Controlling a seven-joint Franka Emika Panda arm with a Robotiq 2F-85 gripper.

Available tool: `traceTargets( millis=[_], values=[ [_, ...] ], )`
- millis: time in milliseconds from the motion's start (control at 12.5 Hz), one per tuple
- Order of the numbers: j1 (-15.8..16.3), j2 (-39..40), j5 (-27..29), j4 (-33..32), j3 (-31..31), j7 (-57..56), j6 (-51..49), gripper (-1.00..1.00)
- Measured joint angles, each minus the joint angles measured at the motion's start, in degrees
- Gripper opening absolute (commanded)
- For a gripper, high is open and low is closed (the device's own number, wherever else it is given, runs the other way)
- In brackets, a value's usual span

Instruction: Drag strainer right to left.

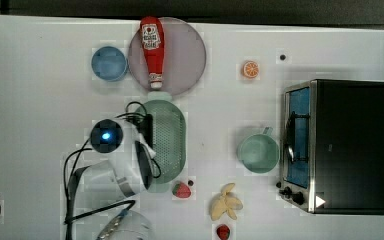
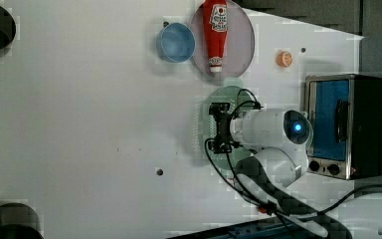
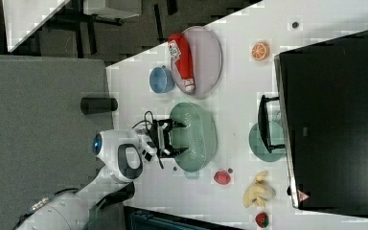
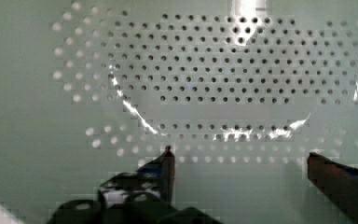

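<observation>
White table (image 1: 40,125) — ketchup bottle (image 1: 152,50) on plate (image 1: 187,60), claw (image 3: 176,139) spread wide inside strainer (image 1: 172,142).

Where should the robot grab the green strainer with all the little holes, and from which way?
Probably the long side rim of the strainer, from straight above. It lies flat and open-side up, so that thin raised wall fits between two fingers. The gripper hangs open over the edge at the top view's left, handy for dragging it. The whole strainer looks too wide to pinch.
</observation>
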Motion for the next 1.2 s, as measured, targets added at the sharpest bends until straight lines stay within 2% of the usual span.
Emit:
traceTargets(
  millis=[80, 400, 720, 960, 1200],
  values=[
    [0.6, 1.0, -1.4, 1.3, 0.6, 1.7, -0.1, 1.0],
    [5.1, 5.4, -0.4, 7.7, 1.3, 4.9, -4.3, 1.0],
    [7.4, 8.0, 5.4, 11.9, 2.4, 6.5, -4.1, 1.0],
    [9.1, 9.7, 6.0, 14.9, 2.6, 6.5, -5.5, 1.0],
    [11.0, 12.5, 9.0, 19.2, 2.1, 6.8, -5.2, 1.0]
  ],
)
